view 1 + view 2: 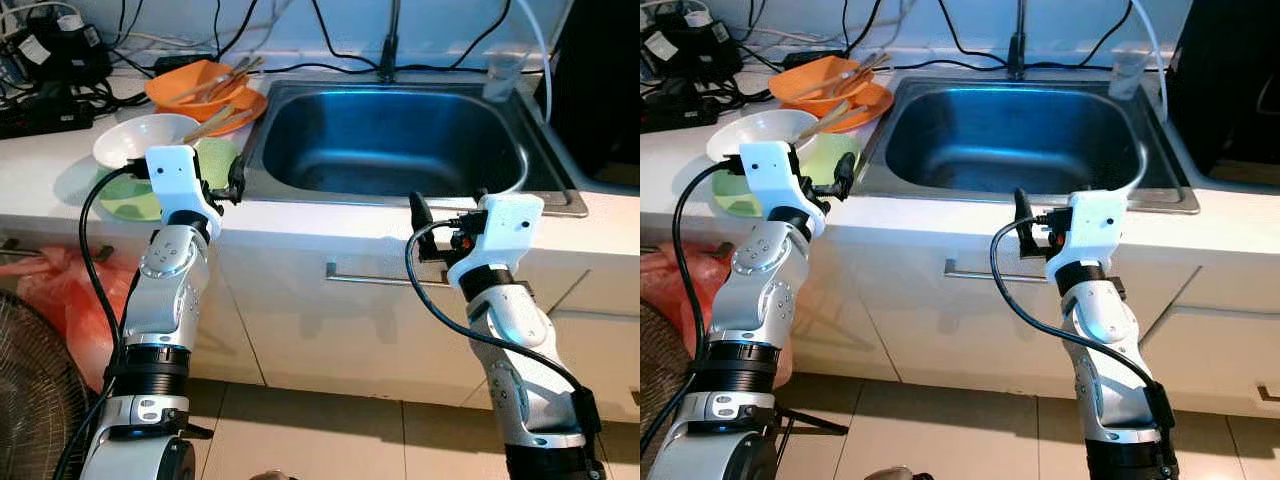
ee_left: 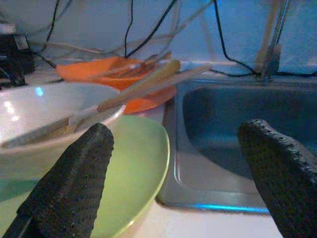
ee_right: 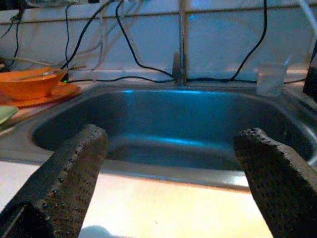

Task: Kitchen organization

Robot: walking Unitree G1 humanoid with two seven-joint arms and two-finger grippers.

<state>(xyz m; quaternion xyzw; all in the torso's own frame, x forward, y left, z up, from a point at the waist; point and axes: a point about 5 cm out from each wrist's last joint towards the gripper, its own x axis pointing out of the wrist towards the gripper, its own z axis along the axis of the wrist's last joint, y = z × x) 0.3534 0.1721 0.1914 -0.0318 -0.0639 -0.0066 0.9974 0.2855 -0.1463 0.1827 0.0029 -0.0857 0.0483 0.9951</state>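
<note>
I'm looking down at a white counter (image 1: 300,225) with a steel sink (image 1: 390,140) set into it. My left gripper (image 2: 173,183) is hovering at the counter's front edge with its fingers spread wide and nothing between them, pointing at the dish pile just left of the sink. That pile is sitting like this: a green plate (image 2: 131,173) at the bottom, a white bowl (image 1: 145,138) resting on it with wooden chopsticks (image 2: 143,87) leaning across its rim, and behind those an orange bowl (image 1: 195,85) stacked on an orange plate (image 1: 245,110), with more utensils in it.

My right gripper (image 3: 171,183) is hanging in front of the sink's near rim, fingers also wide apart and holding nothing. A clear plastic cup (image 3: 270,79) is standing at the sink's back right corner, and the faucet (image 1: 388,45) is rising behind the basin. Black cables are trailing along the wall.
</note>
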